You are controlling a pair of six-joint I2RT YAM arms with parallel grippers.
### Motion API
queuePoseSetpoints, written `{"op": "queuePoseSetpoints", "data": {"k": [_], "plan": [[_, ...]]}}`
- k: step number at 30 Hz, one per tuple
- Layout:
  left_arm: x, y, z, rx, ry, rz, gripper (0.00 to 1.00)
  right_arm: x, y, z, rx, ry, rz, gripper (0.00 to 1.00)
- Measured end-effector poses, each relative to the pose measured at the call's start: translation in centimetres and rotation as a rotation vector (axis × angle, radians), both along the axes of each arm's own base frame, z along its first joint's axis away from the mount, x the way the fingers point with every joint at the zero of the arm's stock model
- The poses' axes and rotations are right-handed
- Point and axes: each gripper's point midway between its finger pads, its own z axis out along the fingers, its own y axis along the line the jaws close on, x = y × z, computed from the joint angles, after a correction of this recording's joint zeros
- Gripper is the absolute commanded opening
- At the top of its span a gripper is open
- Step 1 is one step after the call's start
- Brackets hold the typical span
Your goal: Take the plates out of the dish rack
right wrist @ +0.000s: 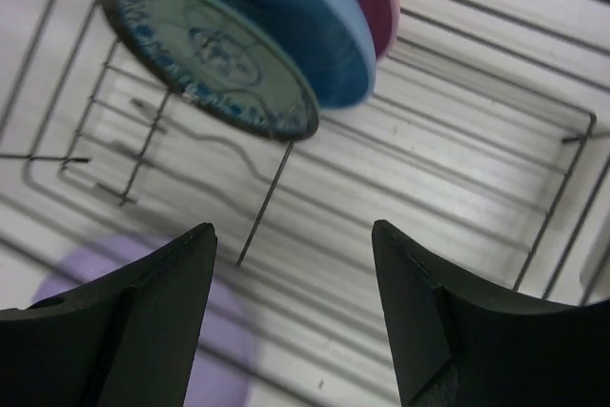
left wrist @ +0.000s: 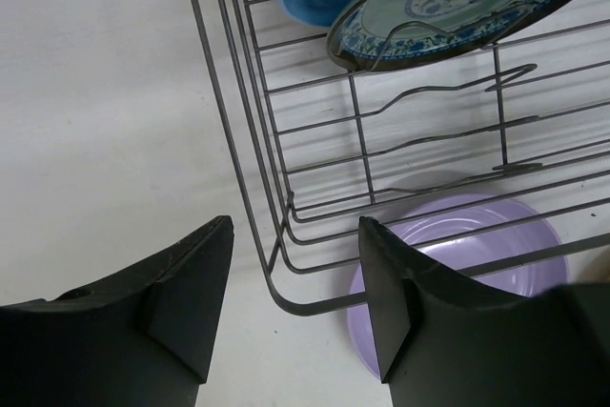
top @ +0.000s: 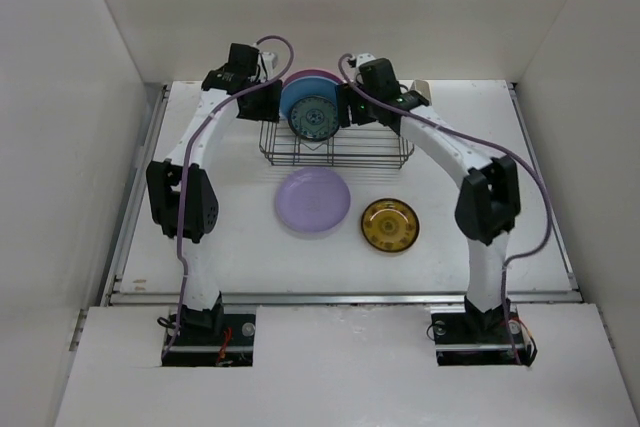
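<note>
Both arms arch over the rack (top: 335, 152), left gripper (left wrist: 295, 226) at its left end and right gripper (right wrist: 293, 231) near its middle, fingers apart and empty. Three plates stand in it: teal (top: 312, 117), blue (top: 292, 97), pink (top: 315, 74). Two lie on the table (top: 500, 247): lavender (top: 313, 200), yellow (top: 390, 224).

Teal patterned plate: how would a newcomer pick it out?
Find the dark wire dish rack toward the table's far edge. Standing in it, the teal plate is frontmost, smaller than the blue plate behind, and the only patterned one.

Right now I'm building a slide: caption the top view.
Three plates stand in the dish rack; the lavender plate and golden-yellow plate lie on the table in front.
</note>
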Motion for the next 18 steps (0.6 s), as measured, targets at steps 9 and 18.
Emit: {"op": "queuePoseSetpoints", "data": {"k": [9, 18], "plan": [[1.1, 1.7, -2.9, 0.022, 0.048, 0.041, 0.54, 5.9, 3.5, -6.3, -0.054, -0.01, 0.088, 0.63], [1.6, 2.3, -10.1, 0.069, 0.187, 0.067, 0.45, 9.3, 5.5, -7.5, 0.007, -0.074, 0.056, 0.39]]}}
